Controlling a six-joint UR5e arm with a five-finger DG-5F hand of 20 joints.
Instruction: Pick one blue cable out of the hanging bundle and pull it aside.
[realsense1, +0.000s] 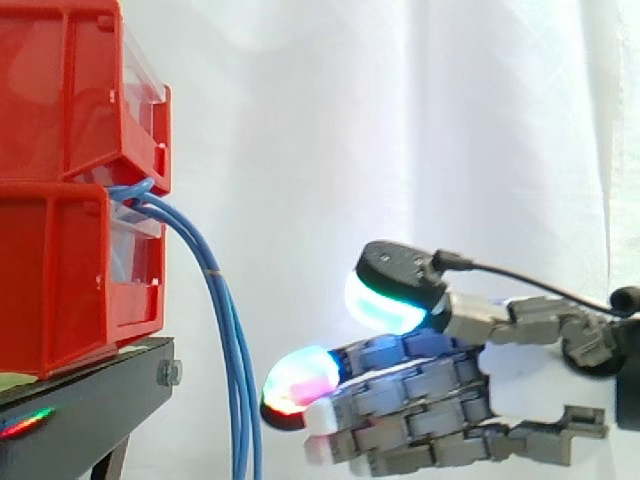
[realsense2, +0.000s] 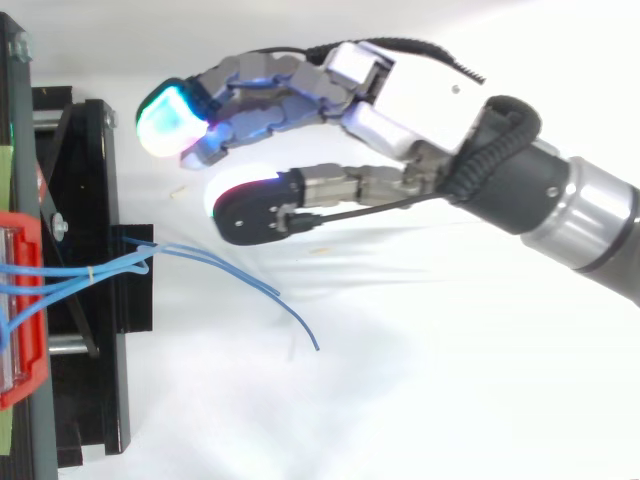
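A bundle of thin blue cables (realsense1: 222, 300) comes out between the two stacked red bins (realsense1: 70, 190) and hangs down past the stand's edge. From above, the blue cables (realsense2: 210, 262) spread out from the bin front, their loose ends lying to the right. My hand (realsense1: 440, 400) reaches in from the right, fingers stretched toward the bundle and thumb raised above them. It is open and holds nothing. Its glowing fingertips (realsense1: 295, 378) stop just right of the cables, apart from them. In the top view my hand (realsense2: 300, 90) lies beyond the cables, with the thumb nearest them.
The red bins rest on a black stand (realsense1: 90, 385) at the left. A white curtain hangs behind. The black stand (realsense2: 85, 300) with the red bin front (realsense2: 25, 300) lines the left edge in the top view; white floor lies to the right.
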